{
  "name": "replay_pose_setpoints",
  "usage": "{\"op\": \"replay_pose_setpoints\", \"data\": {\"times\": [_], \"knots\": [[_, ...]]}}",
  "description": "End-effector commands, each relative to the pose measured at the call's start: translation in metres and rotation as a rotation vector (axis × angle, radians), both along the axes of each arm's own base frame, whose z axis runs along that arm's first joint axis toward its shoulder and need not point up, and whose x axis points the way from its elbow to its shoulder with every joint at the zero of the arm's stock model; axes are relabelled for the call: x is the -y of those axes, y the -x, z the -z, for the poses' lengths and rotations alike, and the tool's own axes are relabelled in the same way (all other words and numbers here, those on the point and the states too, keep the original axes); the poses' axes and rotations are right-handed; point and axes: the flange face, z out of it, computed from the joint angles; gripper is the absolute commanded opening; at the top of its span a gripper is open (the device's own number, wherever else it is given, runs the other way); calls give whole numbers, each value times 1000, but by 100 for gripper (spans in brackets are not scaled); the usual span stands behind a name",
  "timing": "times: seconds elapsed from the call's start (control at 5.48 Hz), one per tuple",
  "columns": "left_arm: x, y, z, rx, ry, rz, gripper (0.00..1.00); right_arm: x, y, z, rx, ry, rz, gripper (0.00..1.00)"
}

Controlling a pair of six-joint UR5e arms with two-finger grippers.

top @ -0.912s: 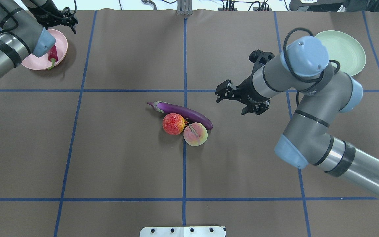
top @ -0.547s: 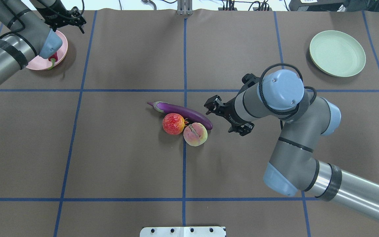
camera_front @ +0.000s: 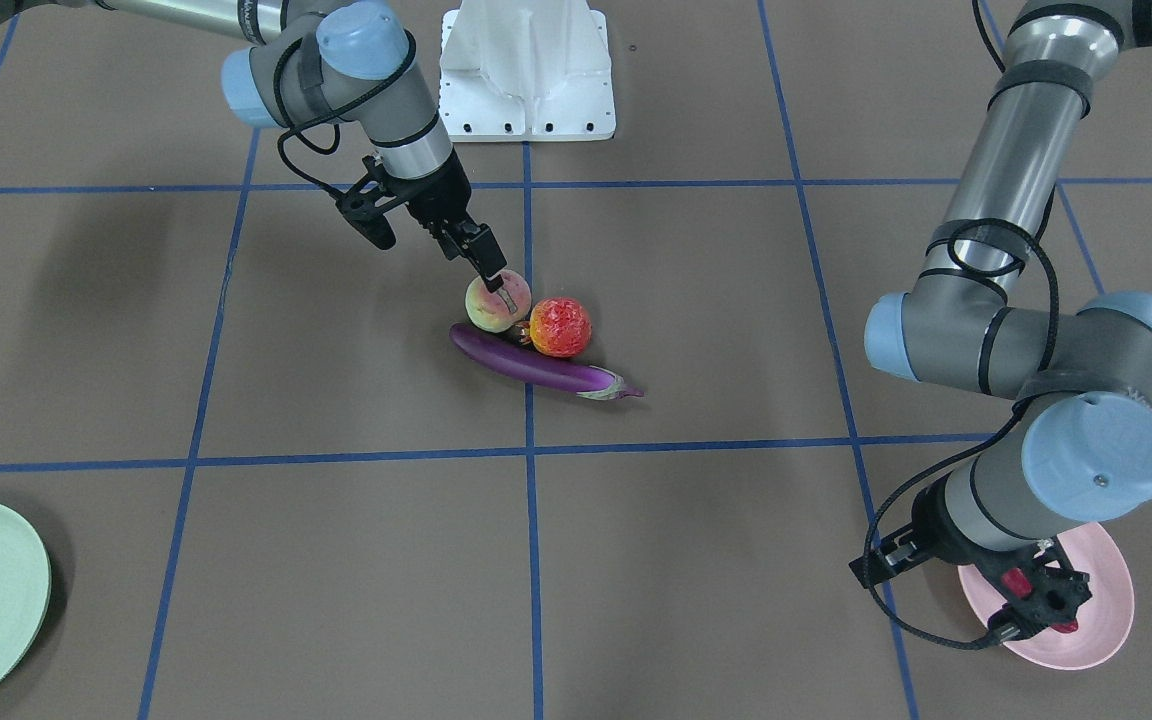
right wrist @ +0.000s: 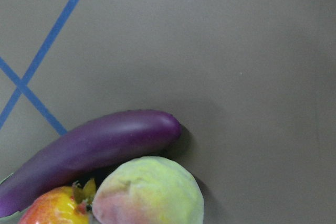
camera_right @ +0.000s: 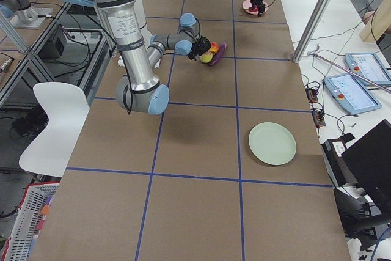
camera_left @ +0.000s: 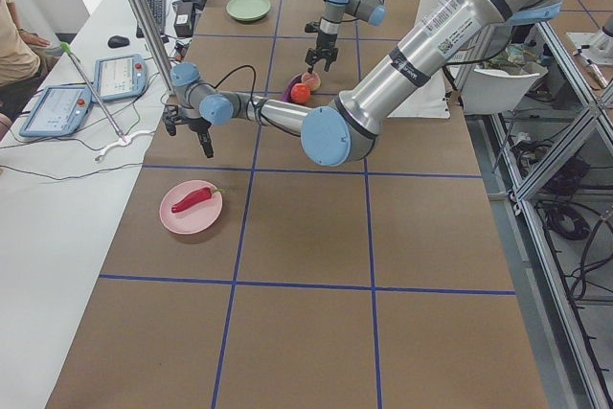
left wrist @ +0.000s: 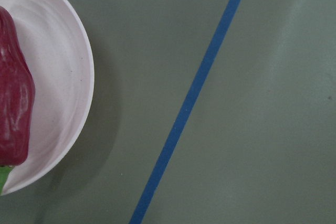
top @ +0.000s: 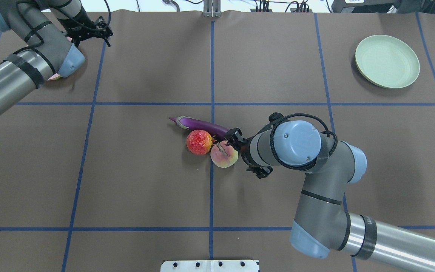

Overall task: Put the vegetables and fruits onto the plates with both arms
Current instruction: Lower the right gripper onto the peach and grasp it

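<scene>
Since the peach (camera_front: 484, 312) lies mid-table touching the eggplant (camera_front: 536, 368) and bumpy red fruit (camera_front: 560, 327), we judge it light, rigid, smooth, apt to roll; grip across its widest girth. Right gripper (camera_front: 496, 282) poised at it, jaws apparently spread; left gripper (camera_front: 1041, 600): open.

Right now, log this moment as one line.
right claw: open, at peach | left claw: by pink plate, open | chili: plated | eggplant: unplaced | green plate: empty

Eggplant (top: 202, 124), bumpy red-orange fruit (top: 199, 142) and peach (top: 223, 155) clustered at table centre. Right arm (top: 317, 181) ends just beside the peach. Mint green plate (top: 387, 61) at upper right; left arm (top: 17, 71) hides most of the pink plate (top: 53, 77).
</scene>
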Motion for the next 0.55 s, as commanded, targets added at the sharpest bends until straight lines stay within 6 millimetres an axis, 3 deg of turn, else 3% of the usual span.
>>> {"op": "replay_pose_setpoints", "data": {"times": [0.0, 0.36], "knots": [[-2, -4, 3, 0, -8, -5, 100, -2, 13, 3, 8, 29, -40, 98], [-7, -8, 3, 0, -10, -10, 100, 3, 11, 4, 7, 18, -83, 97]]}}
